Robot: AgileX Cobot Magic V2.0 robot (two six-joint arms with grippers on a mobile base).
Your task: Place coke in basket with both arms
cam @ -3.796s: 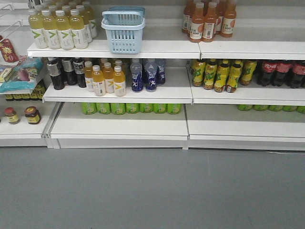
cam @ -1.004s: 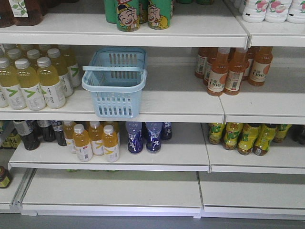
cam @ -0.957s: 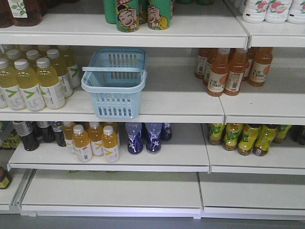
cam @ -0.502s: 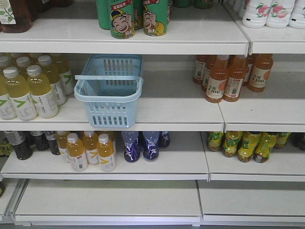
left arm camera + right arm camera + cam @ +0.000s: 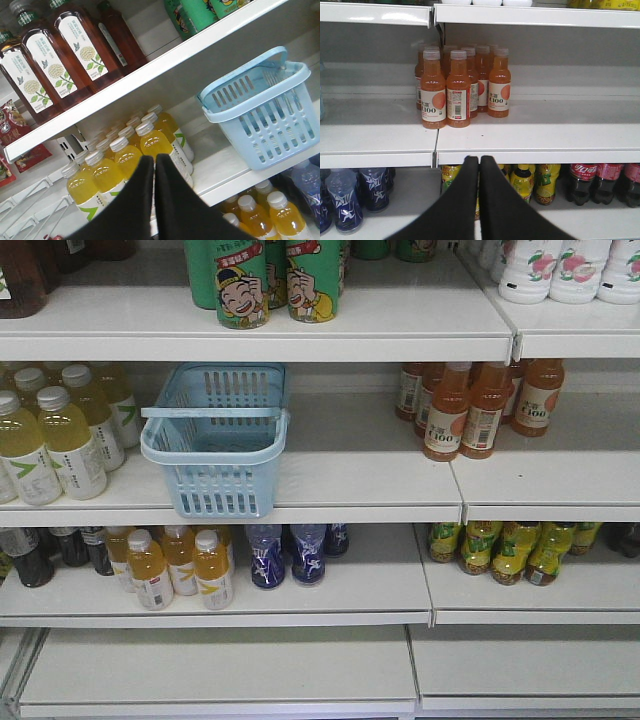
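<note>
Currently both end effectors are closed on nothing, facing store shelves, with the basket on the middle shelf.
Left end effector (image 5: 154, 159) has its fingers pressed together, empty, and points at the yellow drink bottles (image 5: 150, 145); the light blue basket (image 5: 272, 135) is to their right on the same shelf. Right end effector (image 5: 479, 159) is also pinched closed and empty, below the shelf edge under the orange C100 bottles (image 5: 452, 87). In the front view the basket (image 5: 215, 490) sits upright at the shelf's front edge, handle across its top, just right of the yellow bottles and well left of the orange ones. Green cans (image 5: 240, 285) are one shelf up, blue bottles (image 5: 285, 555) one shelf down. Dark cola bottles with red labels (image 5: 582, 182) stand on the lower shelf, far right in the right wrist view; no all-red coke can be made out.
</note>
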